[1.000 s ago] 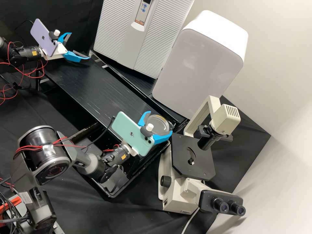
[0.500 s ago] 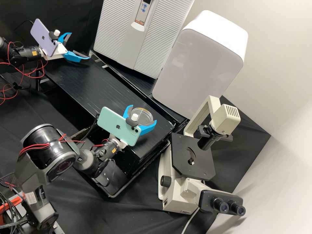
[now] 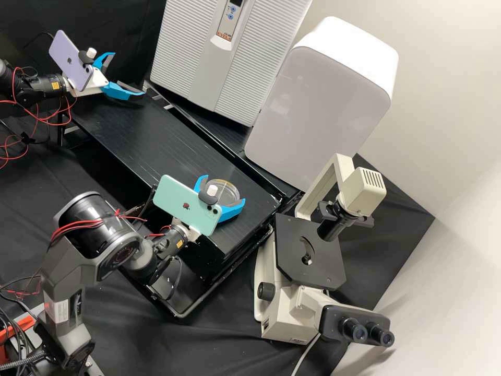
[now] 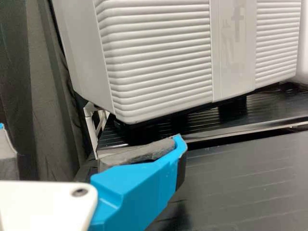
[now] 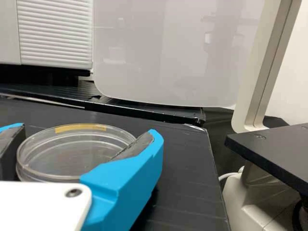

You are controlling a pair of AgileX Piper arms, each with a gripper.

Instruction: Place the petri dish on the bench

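Centrally, the right gripper [image 3: 224,188] clasps the petri dish [image 5: 77,150] at the black bench [image 3: 151,141]; the left gripper [image 3: 128,74], fingers parted, stands well apart. Bounding them: ribbed housing [image 3: 209,73], smooth white cabinet [image 3: 318,115], microscope [image 3: 284,313].

1. The high view looks forward and down at a slant from well above the bench [image 3: 141,125].
2. The left arm's [image 3: 44,87] wrist view sits low, close to the ribbed cabinet [image 3: 209,78], facing it.
3. The right arm's [image 3: 86,230] looks low over the petri dish [image 3: 228,192], very close, toward the white box [image 3: 318,115]; the inverted microscope [image 3: 292,308] is right.
4. All three share bench and ribbed cabinet.
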